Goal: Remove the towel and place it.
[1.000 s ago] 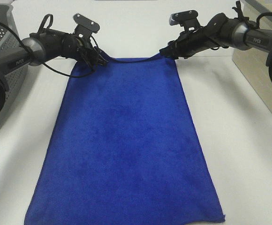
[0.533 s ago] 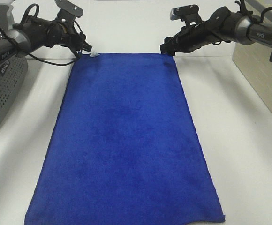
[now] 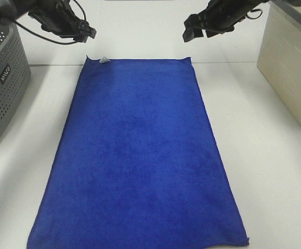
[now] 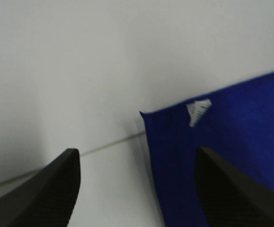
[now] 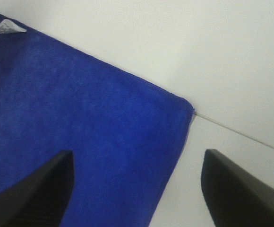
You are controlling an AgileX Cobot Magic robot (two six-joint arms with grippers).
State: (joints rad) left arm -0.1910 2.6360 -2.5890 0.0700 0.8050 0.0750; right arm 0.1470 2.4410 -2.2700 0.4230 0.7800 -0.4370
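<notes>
Lying flat, towel (image 3: 135, 155) near edge cropped, both claws blurred

towel (image 3: 137, 161) | royal-blue plush | spread flat on table | seemingly tagged far-left corner

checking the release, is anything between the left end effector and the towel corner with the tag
Nothing: the left end effector hangs open above the towel, with only bare white surface between it and the tag corner. The exterior high and left wrist views both show this.
</notes>
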